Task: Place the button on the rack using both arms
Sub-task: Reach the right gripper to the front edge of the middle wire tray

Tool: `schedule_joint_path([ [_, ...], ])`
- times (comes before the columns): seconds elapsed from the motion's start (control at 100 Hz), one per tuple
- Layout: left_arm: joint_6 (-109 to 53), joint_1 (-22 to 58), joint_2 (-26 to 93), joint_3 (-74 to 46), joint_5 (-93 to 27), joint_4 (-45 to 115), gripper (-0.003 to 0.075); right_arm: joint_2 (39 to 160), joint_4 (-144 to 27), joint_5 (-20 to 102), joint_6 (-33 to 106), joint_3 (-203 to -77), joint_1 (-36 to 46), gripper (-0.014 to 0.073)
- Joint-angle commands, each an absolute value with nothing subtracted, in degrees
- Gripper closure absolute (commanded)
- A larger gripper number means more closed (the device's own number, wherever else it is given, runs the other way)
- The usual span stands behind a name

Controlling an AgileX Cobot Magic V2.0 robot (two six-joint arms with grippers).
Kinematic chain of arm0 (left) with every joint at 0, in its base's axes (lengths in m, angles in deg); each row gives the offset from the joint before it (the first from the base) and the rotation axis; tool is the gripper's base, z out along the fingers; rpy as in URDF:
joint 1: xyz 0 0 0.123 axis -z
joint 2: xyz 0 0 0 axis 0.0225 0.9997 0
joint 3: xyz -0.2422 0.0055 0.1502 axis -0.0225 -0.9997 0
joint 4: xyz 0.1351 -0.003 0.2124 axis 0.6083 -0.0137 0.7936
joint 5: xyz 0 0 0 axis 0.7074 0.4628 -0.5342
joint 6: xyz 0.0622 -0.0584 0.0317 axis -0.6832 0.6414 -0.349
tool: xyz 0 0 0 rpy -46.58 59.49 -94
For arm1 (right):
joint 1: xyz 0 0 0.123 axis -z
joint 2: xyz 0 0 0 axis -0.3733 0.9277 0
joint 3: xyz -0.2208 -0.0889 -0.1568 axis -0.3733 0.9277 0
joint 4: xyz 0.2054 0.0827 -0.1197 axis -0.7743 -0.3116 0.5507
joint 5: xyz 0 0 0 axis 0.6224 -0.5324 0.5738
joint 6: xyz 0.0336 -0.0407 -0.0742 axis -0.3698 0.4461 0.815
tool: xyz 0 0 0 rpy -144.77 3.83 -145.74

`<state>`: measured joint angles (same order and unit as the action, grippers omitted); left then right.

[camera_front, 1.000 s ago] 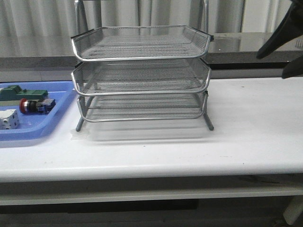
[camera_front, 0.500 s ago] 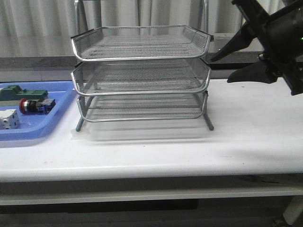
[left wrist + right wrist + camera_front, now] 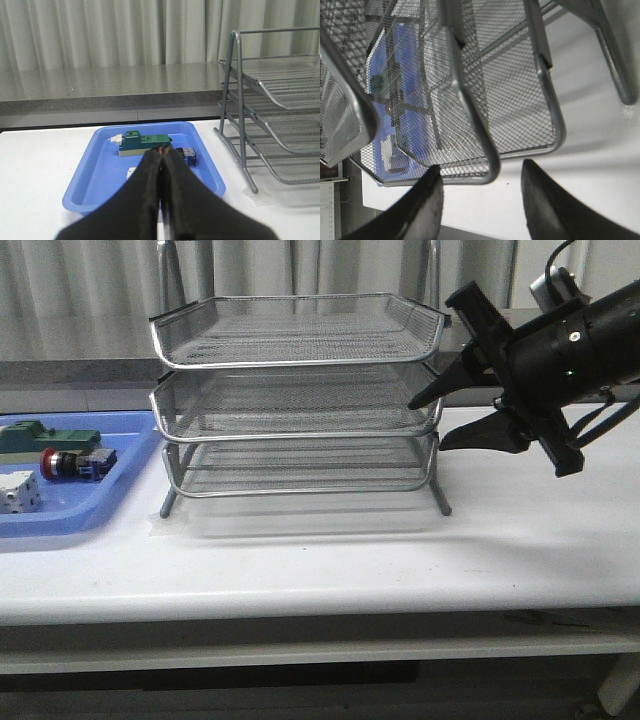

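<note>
From the front, the right gripper (image 3: 433,422) hangs with its two fingers spread apart, empty, tips almost at the right-hand rim of the rack (image 3: 297,390), about level with the middle tier. The button (image 3: 75,463) lies far off on its other side, beyond the whole rack, inside the blue tray (image 3: 85,512). It rests on its side, red cap pointing away from the rack and blue body toward it, so its long axis runs roughly across the table. The left arm does not show in this view.

In the left wrist view, the left gripper (image 3: 162,165) has its fingers pressed together with nothing visibly between them. The button (image 3: 187,156) sits just past the fingertips, mostly hidden behind them, so I can only guess that the red sliver at the tips is its cap. A green block (image 3: 144,142) lies a little farther ahead in the same tray (image 3: 85,197), and the rack (image 3: 280,100) stands off to one side.

In the right wrist view, the right gripper (image 3: 479,184) is parted around a rim wire of the rack (image 3: 520,95), with no clear contact. Through the mesh the tray (image 3: 407,127) and part of the green block show; I cannot pick out the button.

The left arm is plainly the nearer one to the button, and would need to unclench before taking it.
</note>
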<state>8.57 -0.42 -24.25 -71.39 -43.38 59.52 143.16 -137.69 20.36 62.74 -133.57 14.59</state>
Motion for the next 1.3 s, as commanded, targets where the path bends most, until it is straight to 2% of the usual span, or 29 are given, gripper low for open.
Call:
schedule_joint_path([
  [0.0,9.17,-0.56,-26.05,-74.56,-48.41,59.44,0.0741,142.2,-139.92,17.17,63.64,-136.86,13.83,0.0212],
  [0.39,9.17,-0.56,-26.05,-74.56,-48.41,59.44,0.0741,146.09,-140.64,16.42,63.64,-140.28,12.6,0.0218],
  [0.49,9.17,-0.56,-26.05,-74.56,-48.41,59.44,0.0741,146.09,-140.64,16.46,63.64,-140.28,12.6,0.0299],
  [0.61,9.17,-0.56,-26.05,-74.56,-48.41,59.44,0.0741,146.09,-140.64,16.46,63.64,-140.28,12.6,0.045],
  [0.75,9.17,-0.56,-26.05,-74.56,-48.41,59.44,0.0741,146.09,-140.64,16.41,63.64,-140.28,12.6,0.0543],
  [1.29,9.17,-0.56,-26.05,-74.56,-48.41,59.44,0.0741,146.01,-135.82,8.78,63.46,-139.1,12.6,0.0557],
])
